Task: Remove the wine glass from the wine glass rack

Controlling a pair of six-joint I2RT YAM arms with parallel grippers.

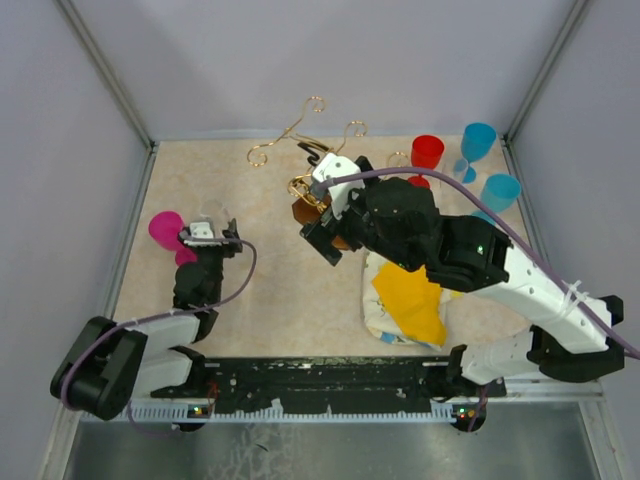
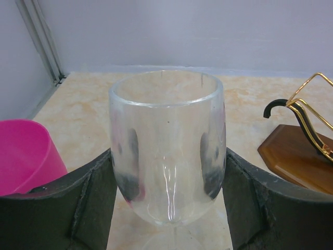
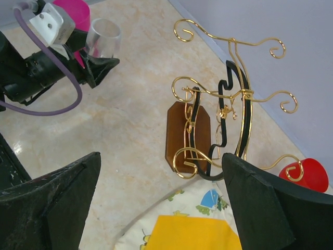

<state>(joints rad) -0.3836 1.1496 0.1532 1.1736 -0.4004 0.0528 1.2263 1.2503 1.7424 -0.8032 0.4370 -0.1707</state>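
1. Status. The left claw (image 2: 166,172) is clamped on the bowl of the clear wine glass (image 2: 167,146), one finger on each side, with the glass upright. The glass is well apart from the wine glass rack (image 3: 188,136), over the left part of the worktop (image 1: 280,290). None of the rack's visible curled hooks carries a glass. The right claw (image 3: 161,159) hangs above the rack with its jaws apart and nothing between them.

2. Step in hand. By this layout the removal is done, and what is left is to set the glass down. Keep the stem vertical and lower straight down. Part the fingers only once the foot sits flat. The frames do not show whether the foot touches the worktop.

3. Obstructions. A pink cup (image 2: 26,156) stands just beside the glass on its left, so release without swinging that way. On the right, the rack's wooden base and gold wire are near but apart.

4. Other items. A red cup (image 1: 427,152) and blue cups (image 1: 478,140) stand at the far right. A cloth (image 1: 410,300) with a yellow patch lies under the right arm. None of these is in the left arm's path
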